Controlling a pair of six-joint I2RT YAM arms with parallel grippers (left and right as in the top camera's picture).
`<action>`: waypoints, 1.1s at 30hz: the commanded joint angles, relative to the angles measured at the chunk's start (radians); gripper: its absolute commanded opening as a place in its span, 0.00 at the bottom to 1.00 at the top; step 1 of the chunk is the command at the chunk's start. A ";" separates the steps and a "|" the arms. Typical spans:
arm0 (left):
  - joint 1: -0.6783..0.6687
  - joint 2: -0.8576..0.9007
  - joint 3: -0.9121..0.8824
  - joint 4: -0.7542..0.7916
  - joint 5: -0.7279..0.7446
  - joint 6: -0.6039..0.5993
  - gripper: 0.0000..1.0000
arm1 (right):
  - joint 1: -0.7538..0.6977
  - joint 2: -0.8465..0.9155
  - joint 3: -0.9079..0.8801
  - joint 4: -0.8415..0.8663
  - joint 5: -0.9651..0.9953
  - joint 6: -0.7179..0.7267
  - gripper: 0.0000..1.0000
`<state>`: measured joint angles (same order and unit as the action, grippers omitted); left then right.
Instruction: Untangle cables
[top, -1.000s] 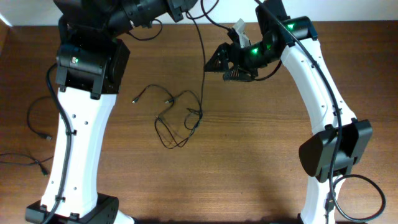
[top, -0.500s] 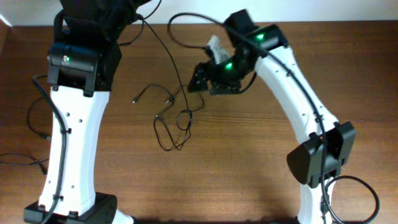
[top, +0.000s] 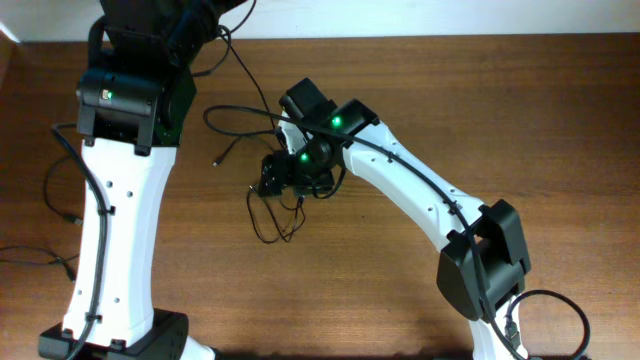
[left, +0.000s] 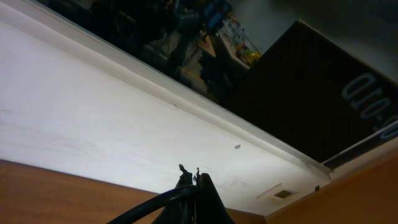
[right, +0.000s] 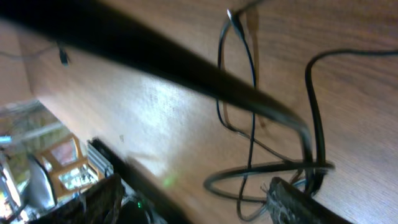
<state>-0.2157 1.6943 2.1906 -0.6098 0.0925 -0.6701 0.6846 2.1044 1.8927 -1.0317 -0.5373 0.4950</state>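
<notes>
Cables (top: 272, 218) at right end effector (top: 272, 186) | dark panel (left: 311, 99) lettering unclear

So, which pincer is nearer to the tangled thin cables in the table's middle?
Right. The right pincer is just above the cables, at the top of the tangle. The left pincer is raised by the far table edge, well apart from them.

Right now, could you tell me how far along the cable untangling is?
Done, apparently: two thin cords lie apart at the left edge of the table. In hand: the right gripper, open, hangs low over the main tangle; one strand runs up toward the left arm. Left: those loops cross one another, unseparated.
</notes>
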 joint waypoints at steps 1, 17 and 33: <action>0.003 -0.010 0.010 0.002 -0.012 0.016 0.00 | 0.010 -0.020 -0.055 0.055 0.011 0.060 0.74; 0.070 -0.010 0.010 -0.148 -0.206 0.173 0.00 | -0.060 -0.146 -0.131 0.138 -0.005 -0.024 0.04; 0.194 -0.121 0.012 0.186 -0.090 0.246 0.00 | -0.779 -0.340 -0.480 0.024 0.063 -0.180 0.04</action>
<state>-0.0502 1.6634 2.1853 -0.4942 0.0475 -0.4519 -0.0345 1.7515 1.5047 -1.0393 -0.5568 0.3328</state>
